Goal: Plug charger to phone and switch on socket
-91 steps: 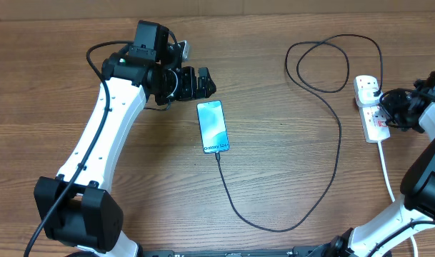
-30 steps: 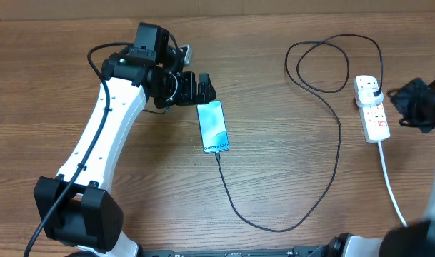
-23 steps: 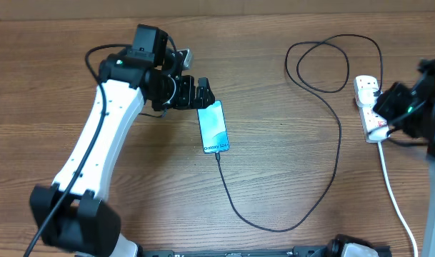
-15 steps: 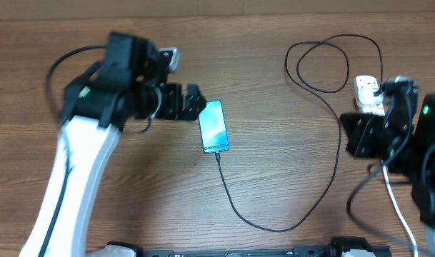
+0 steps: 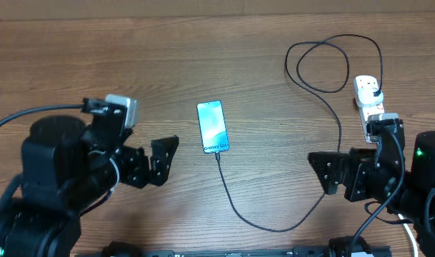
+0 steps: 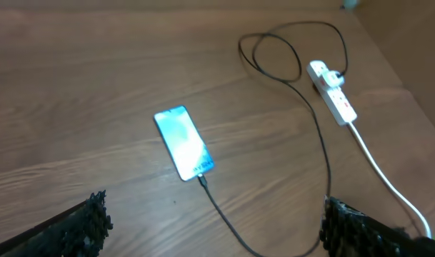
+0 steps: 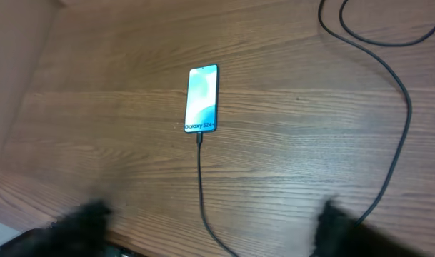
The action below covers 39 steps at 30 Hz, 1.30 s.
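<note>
The phone (image 5: 213, 127) lies face up mid-table with its screen lit. The charger (image 5: 338, 135) has its tip at the phone's near end, curves along the table, loops at the back and ends in a white plug seated in the white socket (image 5: 368, 91). My left gripper (image 5: 154, 163) hovers open to the left of the phone and nearer than it, holding nothing. My right gripper (image 5: 337, 173) hovers open on the near side of the socket, also holding nothing. Phone (image 6: 183, 143), charger (image 6: 318, 128) and socket (image 6: 333, 100) appear in the left wrist view, beyond my open left gripper (image 6: 216, 218). Phone (image 7: 203, 98) and charger (image 7: 201, 178) lie beyond my right gripper (image 7: 210, 221).
The right arm (image 5: 406, 182) covers the socket's near end and most of its thick white cord (image 6: 381, 171). The wooden table (image 5: 96, 71) carries nothing else. The table's left edge (image 7: 21, 107) appears in the right wrist view.
Both arms pulled back toward the near edge and rose. The left gripper left the phone's far end. The right gripper came away from the socket and opened.
</note>
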Tool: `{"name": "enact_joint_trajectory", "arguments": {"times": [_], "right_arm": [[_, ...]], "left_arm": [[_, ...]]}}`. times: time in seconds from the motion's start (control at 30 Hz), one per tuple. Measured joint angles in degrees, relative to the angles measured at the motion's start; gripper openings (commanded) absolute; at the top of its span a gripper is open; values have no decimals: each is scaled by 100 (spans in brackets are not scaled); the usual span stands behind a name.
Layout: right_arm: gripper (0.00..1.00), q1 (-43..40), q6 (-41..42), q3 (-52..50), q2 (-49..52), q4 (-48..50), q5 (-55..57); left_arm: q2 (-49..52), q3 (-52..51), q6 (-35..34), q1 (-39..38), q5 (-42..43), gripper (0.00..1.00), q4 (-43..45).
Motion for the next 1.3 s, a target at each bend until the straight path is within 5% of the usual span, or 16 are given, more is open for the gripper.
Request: {"name": "enact_joint_trajectory", "arguments": {"times": [1.3], "right_arm": [[100, 2, 2, 0, 0, -107, 2]], "left_arm": [[249, -92, -7, -39, -516, 100, -592]]}}
